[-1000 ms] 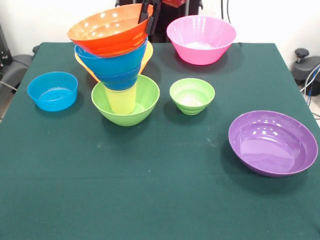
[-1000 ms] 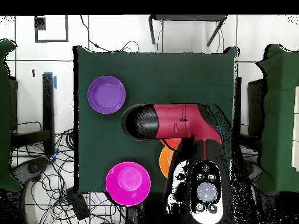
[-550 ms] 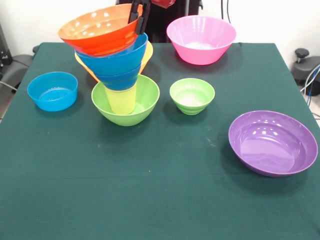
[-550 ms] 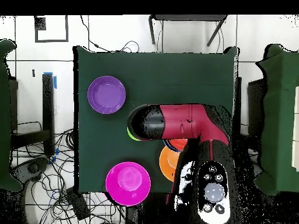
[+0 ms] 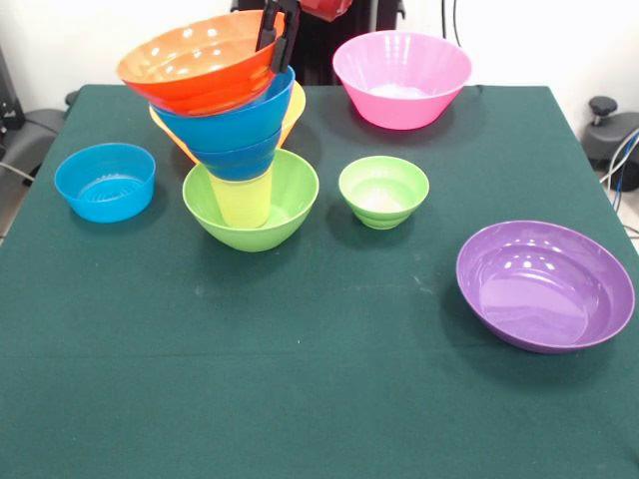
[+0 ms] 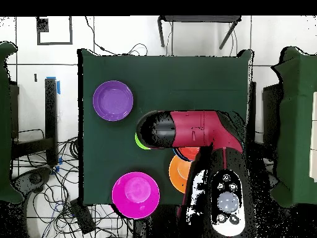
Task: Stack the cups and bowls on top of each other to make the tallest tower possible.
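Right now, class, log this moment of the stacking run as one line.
claw: shut on red-orange bowl rim | bowl: tilted atop tower | loose: pink bowl, purple bowl, small green bowl, light-blue bowl

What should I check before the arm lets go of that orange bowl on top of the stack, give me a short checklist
1. Gripper on the red-orange bowl: it is at the bowl's right rim; a firm grip, cannot tell.
2. Red-orange bowl level: not ok, it tilts, with its right side higher.
3. Bowl seated in the blue bowls: cannot tell.
4. Base: ok, the yellow tumbler stands upright in the large lime-green bowl.
5. Neighbours clear of the stack: ok, the small green bowl and the low light-blue bowl stand apart.
6. Overhead view: not ok, the arm hides the stack.
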{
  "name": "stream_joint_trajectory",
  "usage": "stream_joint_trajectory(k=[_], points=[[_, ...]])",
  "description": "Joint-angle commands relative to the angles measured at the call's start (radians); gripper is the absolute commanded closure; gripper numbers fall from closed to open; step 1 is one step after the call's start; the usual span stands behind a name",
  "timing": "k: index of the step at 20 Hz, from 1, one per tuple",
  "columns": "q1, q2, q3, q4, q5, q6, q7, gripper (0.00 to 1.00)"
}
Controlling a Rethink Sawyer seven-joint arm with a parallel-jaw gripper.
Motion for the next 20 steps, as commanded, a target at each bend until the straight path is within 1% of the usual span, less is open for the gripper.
stream_joint_trajectory(k=[1,3,7,12,20], points=[[-0.005,0.062,0.084,0.072,-0.084,-0.061,-0.135,1.00],[-0.004,0.064,0.082,0.078,-0.080,-0.071,-0.123,1.00],[-0.012,0.064,0.090,0.086,-0.072,-0.067,-0.133,1.00],[-0.001,0.060,0.080,0.088,-0.072,-0.051,-0.123,1.00],[0.004,0.062,0.077,0.089,-0.070,-0.052,-0.109,1.00]])
